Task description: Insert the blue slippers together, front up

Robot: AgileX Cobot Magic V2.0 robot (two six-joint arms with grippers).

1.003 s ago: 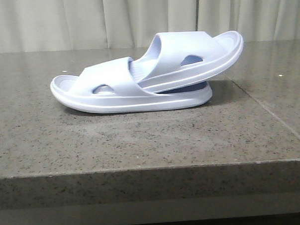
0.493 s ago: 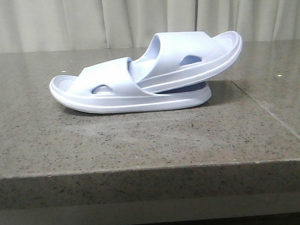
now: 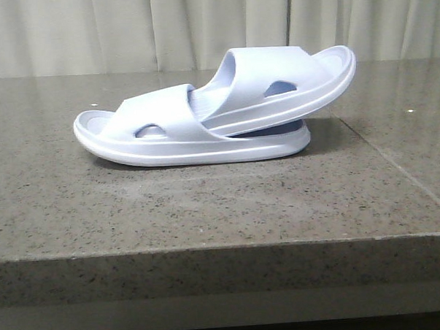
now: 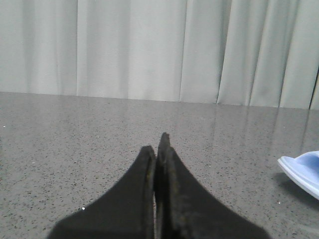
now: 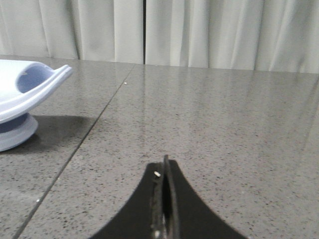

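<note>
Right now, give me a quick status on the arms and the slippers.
Left gripper shut, empty. Right gripper shut, empty. Slippers nested on the table, upper one tucked under lower strap, tilted. Nothing in the way.

Two blue slippers point(image 3: 217, 110) on one stone table point(image 3: 207, 202)

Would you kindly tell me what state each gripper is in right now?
Left gripper: shut, holding nothing, above the bare table.
Right gripper: shut, holding nothing, apart from the blue slippers.
</note>
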